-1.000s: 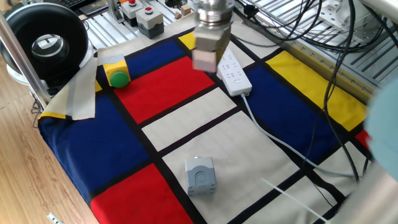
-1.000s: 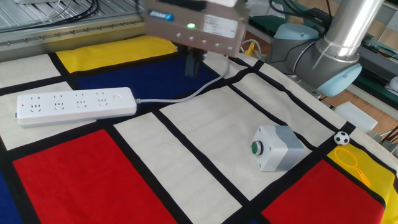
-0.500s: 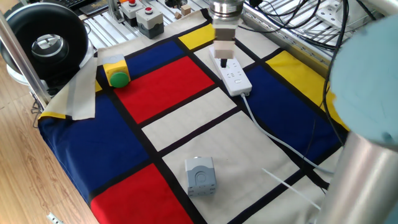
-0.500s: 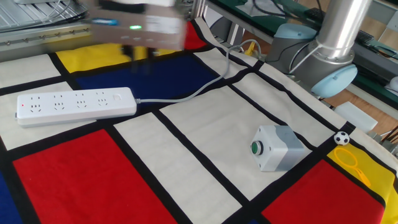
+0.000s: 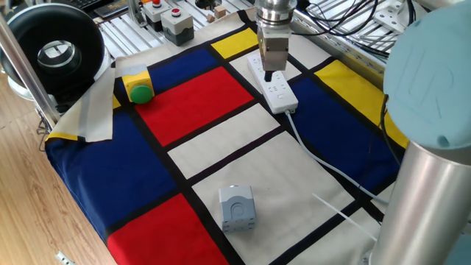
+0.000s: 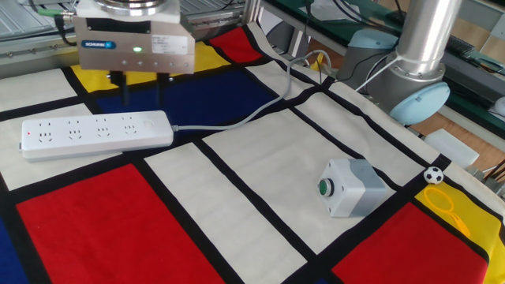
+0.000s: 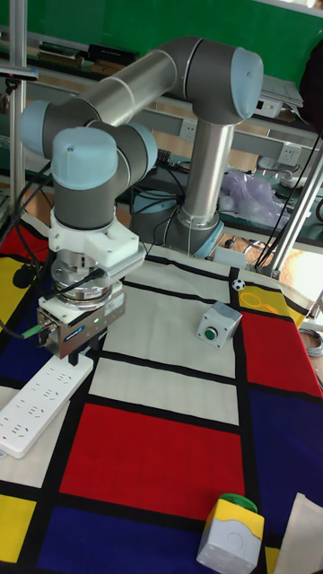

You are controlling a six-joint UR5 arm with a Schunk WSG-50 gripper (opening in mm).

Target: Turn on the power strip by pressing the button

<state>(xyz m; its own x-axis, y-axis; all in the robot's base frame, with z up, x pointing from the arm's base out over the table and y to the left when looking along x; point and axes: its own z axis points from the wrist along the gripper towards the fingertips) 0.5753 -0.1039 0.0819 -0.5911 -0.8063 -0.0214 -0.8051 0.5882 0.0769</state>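
Note:
The white power strip [image 6: 95, 134] lies flat on the coloured cloth, its cable [image 6: 237, 120] running off to the right. It also shows in one fixed view [image 5: 274, 90] and the tall view [image 7: 40, 402]. The button [image 6: 147, 124] is a small pale spot at the strip's cable end. My gripper [image 6: 141, 99] hangs just above and behind that end, with two dark fingers [image 6: 125, 88] pointing down and a gap between them, so it is open and holds nothing. From the other side my gripper [image 5: 269, 76] stands over the strip. The tall view shows both fingertips below the gripper body [image 7: 79, 359].
A grey box with a green button [image 6: 351, 187] sits on a white panel to the right. A yellow box with a green dome [image 5: 137, 87] is at the far side. Grey boxes with red buttons [image 5: 171, 20] and a black spool [image 5: 55, 51] stand off the cloth.
The gripper has travelled along the cable from above its middle to the strip's cable end, leftward in the other fixed view. The strip and boxes have not moved.

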